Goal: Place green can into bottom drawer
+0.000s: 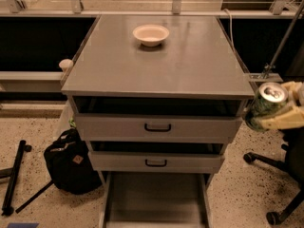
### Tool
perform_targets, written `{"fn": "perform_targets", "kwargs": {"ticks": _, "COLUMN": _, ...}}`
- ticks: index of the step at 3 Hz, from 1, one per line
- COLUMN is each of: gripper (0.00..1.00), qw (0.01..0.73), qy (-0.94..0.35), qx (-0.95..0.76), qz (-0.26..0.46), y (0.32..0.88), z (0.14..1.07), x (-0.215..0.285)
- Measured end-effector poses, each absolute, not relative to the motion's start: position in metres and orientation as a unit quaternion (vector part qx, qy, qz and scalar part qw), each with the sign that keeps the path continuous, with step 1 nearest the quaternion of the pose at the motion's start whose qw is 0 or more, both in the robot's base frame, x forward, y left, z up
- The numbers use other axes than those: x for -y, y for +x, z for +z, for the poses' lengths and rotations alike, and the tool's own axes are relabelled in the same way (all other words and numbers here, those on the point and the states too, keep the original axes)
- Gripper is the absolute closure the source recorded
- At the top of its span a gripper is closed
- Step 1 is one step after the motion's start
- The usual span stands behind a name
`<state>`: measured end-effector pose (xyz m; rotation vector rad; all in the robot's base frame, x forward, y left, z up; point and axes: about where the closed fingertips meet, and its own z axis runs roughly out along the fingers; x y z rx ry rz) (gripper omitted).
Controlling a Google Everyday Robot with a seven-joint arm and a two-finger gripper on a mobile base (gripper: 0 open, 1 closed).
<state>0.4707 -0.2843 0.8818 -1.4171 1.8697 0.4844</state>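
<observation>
The green can (262,109) hangs in the air at the right edge of the scene, just off the right near corner of the cabinet, level with the gap under the worktop (156,65) and the top drawer (156,126). It is tilted: its long axis leans up and to the right, with the silver top and pull-tab facing up and the base pointing down and left toward the cabinet. The end effector (277,106) comes in from the right and is clenched around the can, one pale finger running under its lower side and another showing by its top.

The bottom drawer (156,201) is at the foot of the cabinet, lower and to the left of the can, pulled out toward the near side with its flat grey floor exposed. Above it the middle drawer (156,161) and the top drawer stick out a little, their black handles facing near; the middle one sits between the can's height and the open tray.

On the worktop's far part stands a pale bowl (151,34), well apart from the can. A black bag (71,161) lies on the speckled floor left of the cabinet, with a black pole (13,177) further left. A black office chair base (278,189) stands on the floor below the end effector.
</observation>
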Motion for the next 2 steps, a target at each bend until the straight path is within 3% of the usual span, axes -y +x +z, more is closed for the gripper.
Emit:
{"fn": "perform_targets", "kwargs": {"ticks": 1, "gripper": 1.00, "qw": 0.389, "qy": -0.521, "qx": -0.735, "qz": 0.190, "y": 0.441, "z": 0.817, "x": 0.295}}
{"fn": "perform_targets", "kwargs": {"ticks": 2, "gripper": 1.00, "qw": 0.348, "qy": -0.474, "qx": -0.769, "qz": 0.252, "y": 0.404, "z": 0.695, "x": 0.287}}
